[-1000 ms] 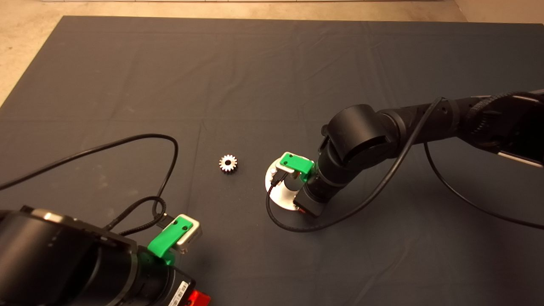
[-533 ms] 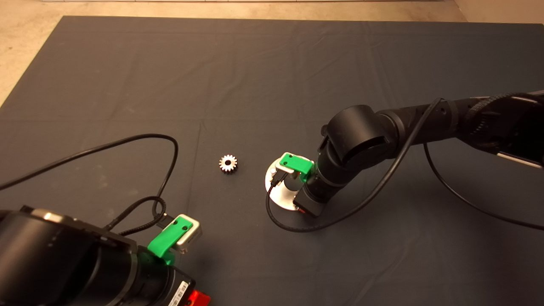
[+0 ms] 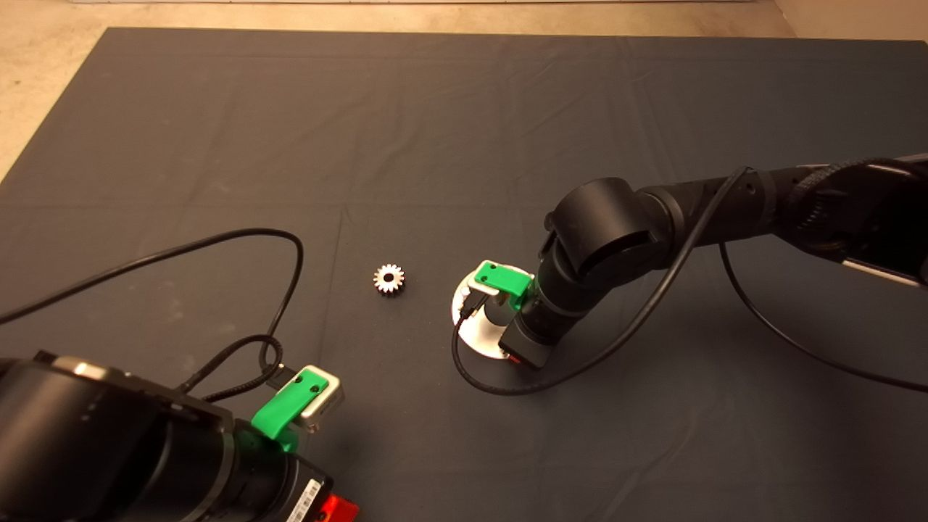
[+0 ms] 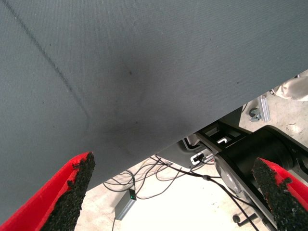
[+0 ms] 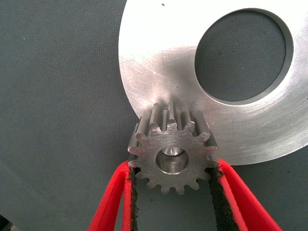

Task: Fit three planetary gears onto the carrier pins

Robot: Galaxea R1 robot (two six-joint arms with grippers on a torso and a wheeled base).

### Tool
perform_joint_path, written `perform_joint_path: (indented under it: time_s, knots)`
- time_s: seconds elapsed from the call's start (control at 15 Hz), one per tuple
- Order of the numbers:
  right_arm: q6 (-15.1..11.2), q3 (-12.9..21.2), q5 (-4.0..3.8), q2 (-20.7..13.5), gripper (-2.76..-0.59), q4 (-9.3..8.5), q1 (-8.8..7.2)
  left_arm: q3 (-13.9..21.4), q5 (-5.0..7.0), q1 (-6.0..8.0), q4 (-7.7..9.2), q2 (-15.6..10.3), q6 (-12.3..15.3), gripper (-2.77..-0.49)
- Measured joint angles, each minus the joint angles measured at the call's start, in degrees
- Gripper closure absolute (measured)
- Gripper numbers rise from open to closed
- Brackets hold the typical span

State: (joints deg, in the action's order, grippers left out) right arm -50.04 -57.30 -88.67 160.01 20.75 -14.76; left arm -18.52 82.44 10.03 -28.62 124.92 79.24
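Right jaws are closed on a small silvery toothed metal gear (image 5: pixel 172 156), seated over a silvery pin (image 5: pixel 172 158) on the flat shiny round metal disc (image 5: pixel 159 72); left jaws are spread wide.

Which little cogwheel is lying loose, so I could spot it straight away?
Start at the shiny round disc near the middle of the dark mat, under the right pincer. The loose gear lies flat on bare mat beside it, towards the left arm's side. The other gear is gripped between red fingers.
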Motion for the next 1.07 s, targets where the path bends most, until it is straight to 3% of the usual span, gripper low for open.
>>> perform_joint_path:
  time_s: [0.4,1.07]
  knots:
    - [1.4,-1.5,-1.02,1.0,-0.81,0.00,0.40,0.0,0.00,0.00,-0.02,-0.8,0.0,-2.36]
    - [2.2,-2.5,-0.83,1.3,-0.82,0.74,1.49,0.0,-0.01,0.00,-0.02,-0.8,-0.1,-2.36]
